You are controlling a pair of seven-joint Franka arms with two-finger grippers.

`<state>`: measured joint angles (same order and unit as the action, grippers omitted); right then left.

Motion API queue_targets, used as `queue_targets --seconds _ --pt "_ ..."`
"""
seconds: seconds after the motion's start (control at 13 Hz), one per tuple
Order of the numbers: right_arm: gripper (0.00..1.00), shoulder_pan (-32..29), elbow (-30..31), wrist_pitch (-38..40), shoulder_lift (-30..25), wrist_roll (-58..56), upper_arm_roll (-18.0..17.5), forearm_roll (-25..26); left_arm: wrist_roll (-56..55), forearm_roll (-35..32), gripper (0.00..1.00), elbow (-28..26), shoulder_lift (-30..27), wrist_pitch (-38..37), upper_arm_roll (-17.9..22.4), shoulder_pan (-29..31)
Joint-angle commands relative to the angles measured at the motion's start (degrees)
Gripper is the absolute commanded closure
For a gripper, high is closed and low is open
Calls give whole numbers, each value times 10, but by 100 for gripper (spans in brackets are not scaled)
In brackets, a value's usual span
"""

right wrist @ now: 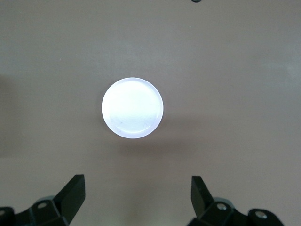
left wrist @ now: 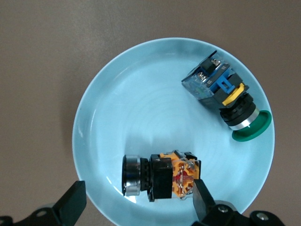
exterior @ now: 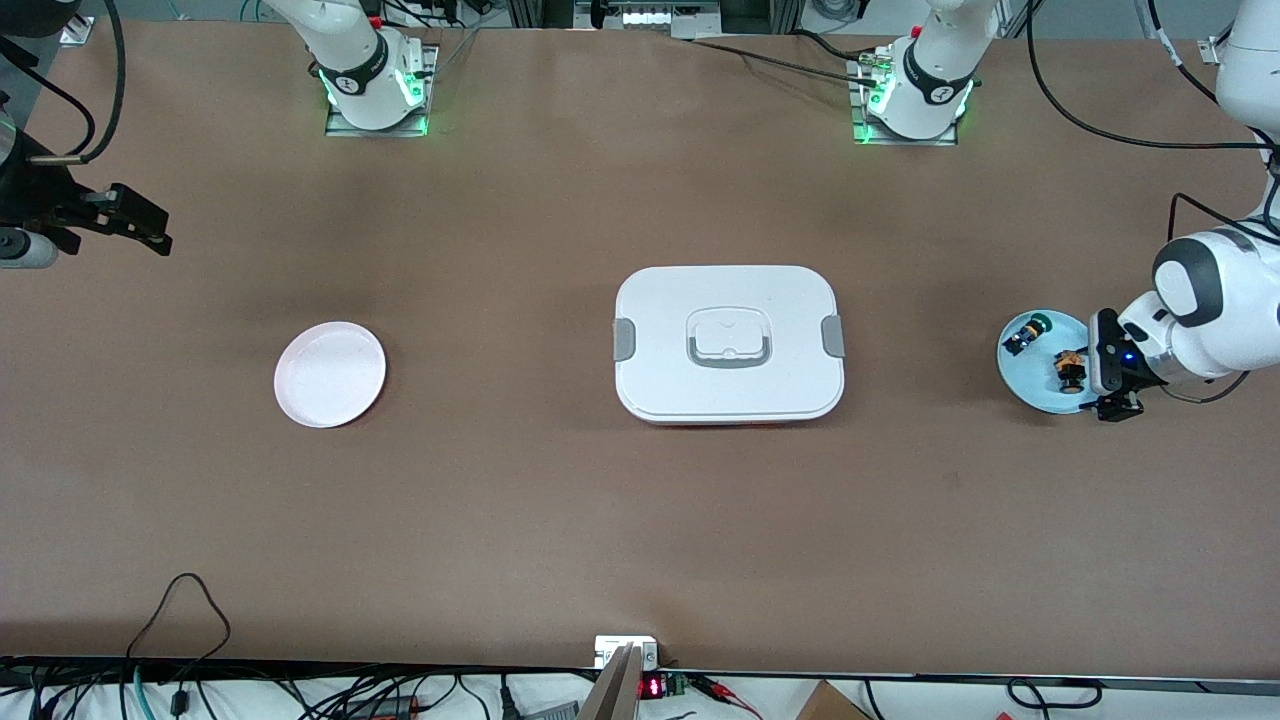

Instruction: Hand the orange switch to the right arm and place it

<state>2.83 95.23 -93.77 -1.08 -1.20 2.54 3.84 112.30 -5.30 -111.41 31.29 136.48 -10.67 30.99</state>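
Observation:
The orange switch (exterior: pixel 1069 368) (left wrist: pixel 160 176) lies on its side on a light blue plate (exterior: pixel 1035 385) (left wrist: pixel 117 117) at the left arm's end of the table. Its black collar and metal ring point away from its orange rear block. My left gripper (exterior: pixel 1112 395) (left wrist: pixel 138 200) hangs open low over the plate's edge. One finger (left wrist: pixel 202 197) is right beside the rear block and the other finger (left wrist: pixel 73 202) is by the plate's rim. My right gripper (exterior: pixel 150 232) (right wrist: pixel 138 193) waits open and empty, high over the right arm's end of the table.
A green-capped switch (exterior: pixel 1028 330) (left wrist: pixel 225 96) lies on the same blue plate, apart from the orange one. A white lidded box (exterior: pixel 728 343) sits mid-table. A small white plate (exterior: pixel 330 373) (right wrist: pixel 132 107) lies toward the right arm's end.

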Motion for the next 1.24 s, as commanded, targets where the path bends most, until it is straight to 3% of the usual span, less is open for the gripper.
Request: queue_targets --seconds 0.0,0.54,0.62,0.69,0.77,0.93,1.0,1.16 --pt "0 7 -12 17 7 -11 1 -7 17 -8 0 -21 -6 8 -8 16" --pt "0 24 -12 37 14 -6 1 -23 22 -4 2 -38 -6 8 -12 26" --pt "0 24 -12 37 17 -5 1 -45 22 -4 9 -38 -6 8 -13 26" --pt "0 23 -12 35 22 -2 1 -65 23 -4 26 -38 -6 8 -13 26" --pt "0 23 -11 34 28 -1 1 -81 32 -1 50 -37 -6 8 -14 25" --pt "0 23 -11 36 38 -3 1 -130 32 0 90 -36 -6 8 -14 25" --pt "0 21 -11 39 46 -6 2 -173 26 3 100 -35 -6 8 -14 25" --pt "0 21 -8 40 63 -9 2 -245 27 20 100 -33 -12 1 -15 24"
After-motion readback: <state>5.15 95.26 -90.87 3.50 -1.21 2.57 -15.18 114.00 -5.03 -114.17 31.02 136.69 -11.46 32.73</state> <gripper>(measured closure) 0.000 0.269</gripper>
